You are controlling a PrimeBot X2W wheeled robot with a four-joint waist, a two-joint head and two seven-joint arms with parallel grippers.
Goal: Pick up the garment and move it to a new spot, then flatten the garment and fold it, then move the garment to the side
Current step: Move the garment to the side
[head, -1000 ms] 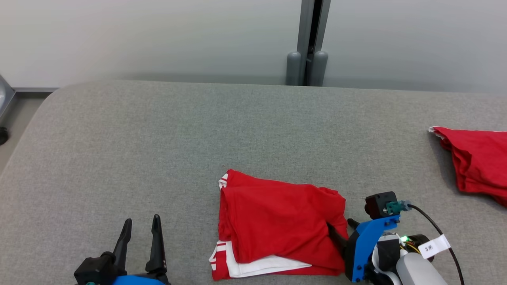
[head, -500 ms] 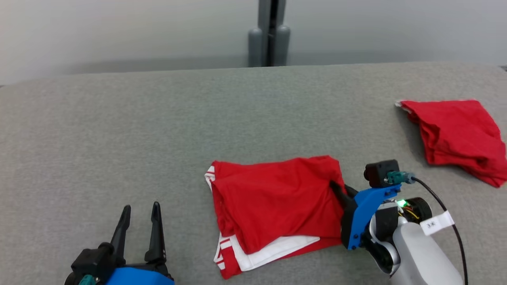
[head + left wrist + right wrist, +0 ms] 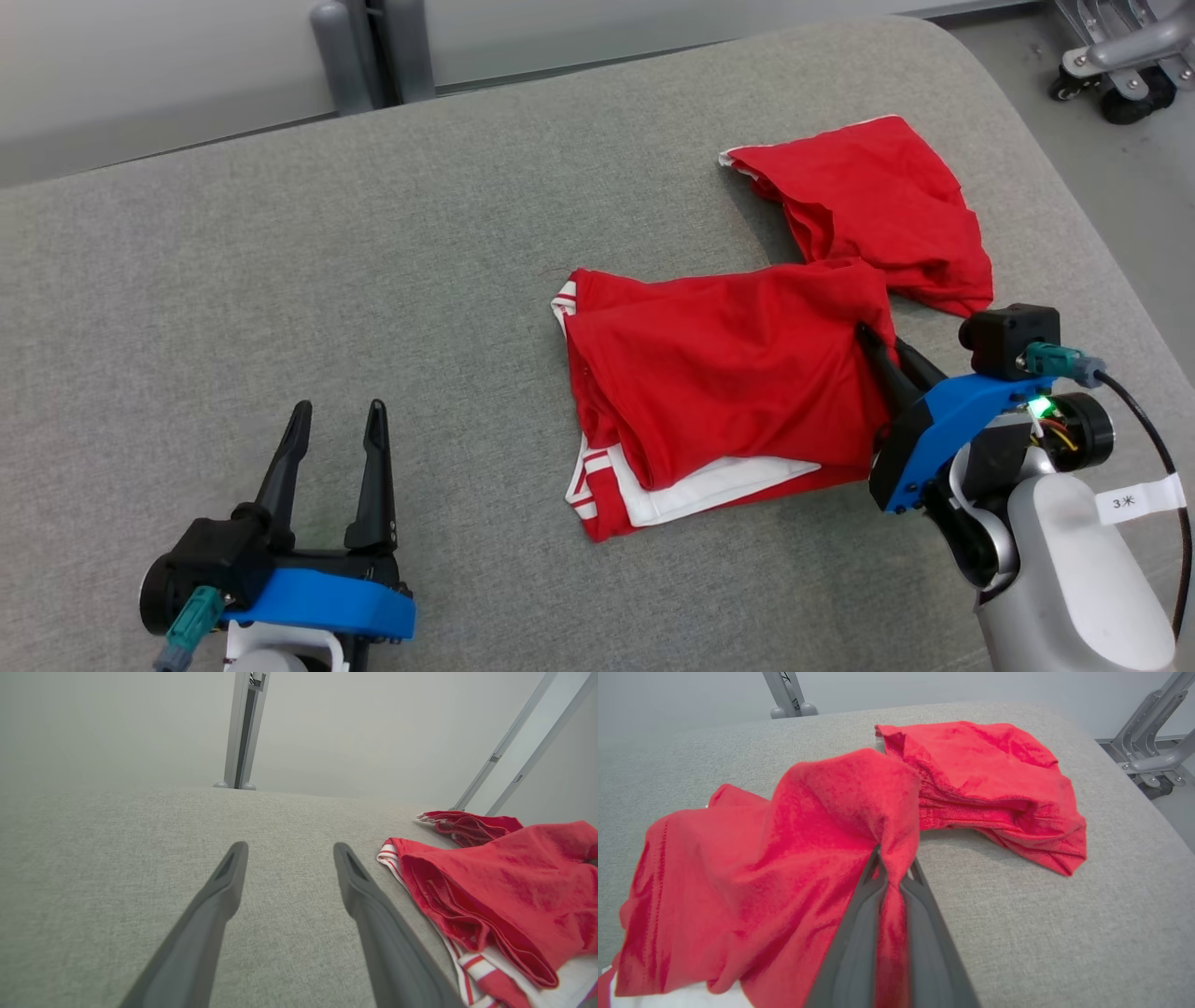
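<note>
In the head view, the garment (image 3: 728, 383), a folded red piece with white trim at its near edge, lies right of centre on the grey padded table (image 3: 280, 280). The right gripper (image 3: 882, 338) has its fingers pressed together on the garment's right-hand edge, pinching the red fabric. A second red cloth (image 3: 868, 205) lies crumpled just behind, toward the table's far right corner, its near tip meeting the garment's upper corner. The left gripper (image 3: 338, 408) sits well apart at the lower left, fingers spread. A white tag (image 3: 1141, 499) by the right wrist reads "3" and then a small character. A grey post (image 3: 373, 47) stands behind the table, and a wheeled metal frame (image 3: 1120, 65) stands on the floor at the upper right. In the left wrist view the spread fingers point over grey fabric, with the garment to their right. In the right wrist view the closed fingers clamp a raised fold of the garment, with the second red cloth directly beyond.
</note>
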